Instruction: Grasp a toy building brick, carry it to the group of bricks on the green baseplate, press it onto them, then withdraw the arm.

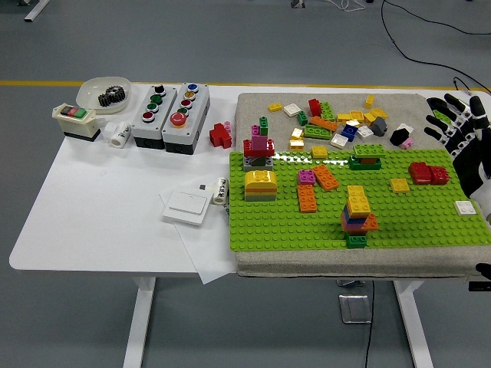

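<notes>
While right hand (453, 126) hovers at the table's (115, 199) right edge:
Hand: fingers spread, empty.
Bricks: loose pile (337, 119) behind baseplate (430, 218); stack (357, 216) on it.
Risk: crowded pile, likely scattering neighbours.

I see a white table (100, 207) on white legs. On its left part lie a white bowl (90, 88) holding a black gear (112, 95), a cream switch box (74, 121) with red and green buttons, a small white cylinder (120, 133), two grey push-button boxes (170, 107), a red brick piece (220, 135), and a white wall switch (186, 206) on a paper sheet (211, 264). A grey mat (253, 107) covers the right part.
</notes>
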Action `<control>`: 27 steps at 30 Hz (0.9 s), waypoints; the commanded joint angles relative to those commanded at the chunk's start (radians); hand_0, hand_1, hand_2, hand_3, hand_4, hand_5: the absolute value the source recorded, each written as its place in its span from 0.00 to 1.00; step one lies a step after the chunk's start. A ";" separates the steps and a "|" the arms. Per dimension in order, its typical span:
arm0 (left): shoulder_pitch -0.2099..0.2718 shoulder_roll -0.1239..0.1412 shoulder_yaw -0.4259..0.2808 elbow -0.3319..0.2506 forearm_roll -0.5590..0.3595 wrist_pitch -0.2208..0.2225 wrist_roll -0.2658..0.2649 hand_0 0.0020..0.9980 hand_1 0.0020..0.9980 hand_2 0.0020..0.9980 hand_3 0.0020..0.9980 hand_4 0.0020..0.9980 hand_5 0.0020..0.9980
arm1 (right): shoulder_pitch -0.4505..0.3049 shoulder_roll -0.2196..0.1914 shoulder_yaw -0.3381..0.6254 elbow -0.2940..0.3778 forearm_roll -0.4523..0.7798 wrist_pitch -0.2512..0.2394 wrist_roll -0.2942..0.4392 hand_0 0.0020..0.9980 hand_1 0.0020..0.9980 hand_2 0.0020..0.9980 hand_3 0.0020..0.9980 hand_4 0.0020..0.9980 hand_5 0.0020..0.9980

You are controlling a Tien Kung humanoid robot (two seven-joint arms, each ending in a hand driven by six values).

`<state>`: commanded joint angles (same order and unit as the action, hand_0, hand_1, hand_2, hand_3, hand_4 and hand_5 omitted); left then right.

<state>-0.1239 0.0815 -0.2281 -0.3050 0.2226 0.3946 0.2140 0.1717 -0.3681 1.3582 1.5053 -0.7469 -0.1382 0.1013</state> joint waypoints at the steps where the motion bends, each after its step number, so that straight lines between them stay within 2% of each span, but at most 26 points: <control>1: 0.002 0.000 0.004 0.000 -0.006 0.001 -0.003 0.74 0.73 0.72 0.59 0.64 0.66 | 0.000 0.001 0.004 -0.001 0.009 0.004 -0.007 0.80 0.78 0.83 0.85 1.00 0.79; 9: 0.006 -0.005 0.008 0.001 -0.013 0.002 -0.006 0.74 0.73 0.72 0.59 0.64 0.66 | 0.005 0.000 -0.005 -0.003 0.056 0.045 -0.058 0.78 0.75 0.82 0.82 1.00 0.79; 16: 0.007 -0.007 0.009 0.003 -0.022 0.001 -0.010 0.74 0.73 0.72 0.59 0.64 0.66 | 0.005 -0.011 -0.008 -0.003 0.057 0.053 -0.098 0.77 0.75 0.80 0.79 1.00 0.79; 27: 0.005 -0.008 0.011 0.003 -0.025 0.001 -0.009 0.74 0.73 0.72 0.59 0.64 0.67 | 0.013 -0.013 -0.019 -0.005 0.059 0.048 -0.115 0.77 0.74 0.80 0.78 1.00 0.75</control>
<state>-0.1190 0.0737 -0.2167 -0.3022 0.1975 0.3960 0.2050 0.1846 -0.3813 1.3387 1.5000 -0.6874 -0.0898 -0.0140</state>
